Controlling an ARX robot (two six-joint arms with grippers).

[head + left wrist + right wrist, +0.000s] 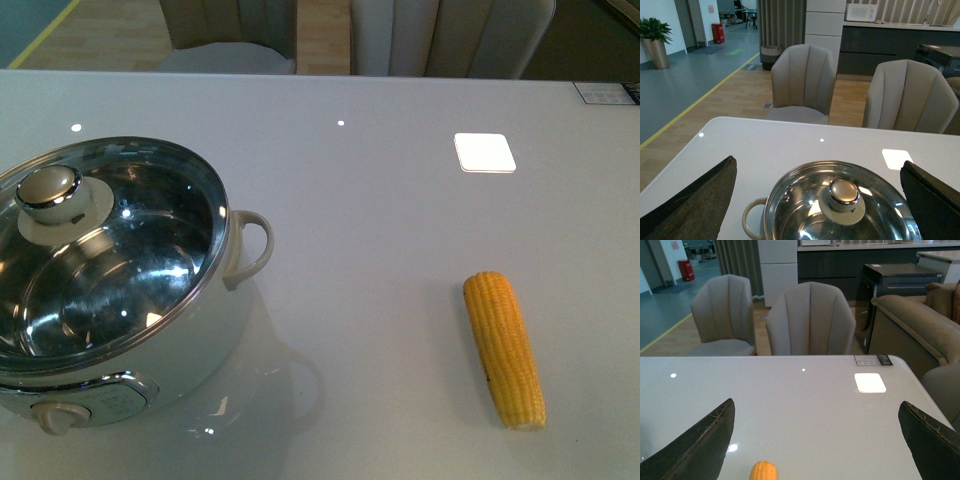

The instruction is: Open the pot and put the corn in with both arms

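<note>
The front camera is looking steeply down from the robot's body onto the white table [380, 220], catching the pot [215, 335] at left and the corn [505, 350] at right. The left wrist camera is hanging close over the pot's lid [835, 210], facing the chairs [802, 80]. The right wrist camera is facing likewise, just behind the corn's tip. All three are sharing the table's bright square reflection [485, 152].
</note>
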